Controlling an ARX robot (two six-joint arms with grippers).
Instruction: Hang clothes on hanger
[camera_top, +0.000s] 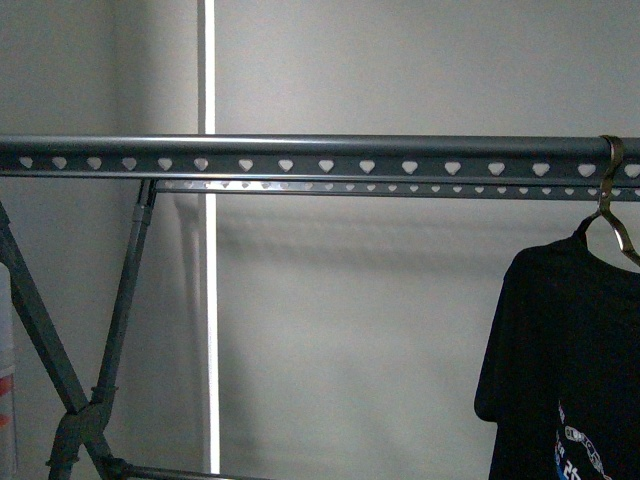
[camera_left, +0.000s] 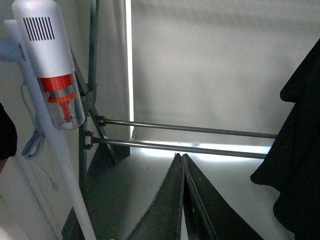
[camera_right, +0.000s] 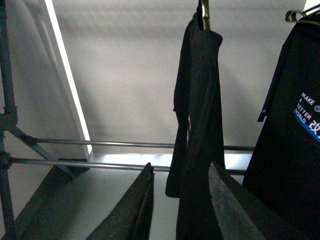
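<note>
The biggest thing in shot was the hanger (camera_top: 320, 157), that long grey rail with the row of heart-shaped holes running right across the front view, with its crossed legs (camera_top: 60, 360) down on the left. Most of the rail was bare.

Next down in size, the clothes (camera_top: 570, 370): the black T-shirt was hanging off the rail at its far right end, on a small wire coat hanger (camera_top: 608, 215) hooked over the top. You could just catch the white-and-blue print low on the front. From the right wrist view there looked to be two dark garments, one seen edge-on (camera_right: 197, 120) and one with the print facing the camera (camera_right: 290, 135). I couldn't tell which of those was the one in the front view.

Neither arm showed in the front view. The right gripper (camera_right: 187, 205) had its fingers spread apart with nothing between them, pointing toward the edge-on shirt. The left gripper (camera_left: 182, 200) had its fingers pressed together, holding nothing, aimed at the lower crossbars (camera_left: 185, 137). A white stick vacuum (camera_left: 50, 75) leaned by the legs on that side.

What could go wrong: to me the hanging looked basically done, so the risk was the pull-back. The open right fingers sat near that shirt, and snagging the fabric could tug the wire hook off the rail. The left arm swinging wide might knock the vacuum over.
</note>
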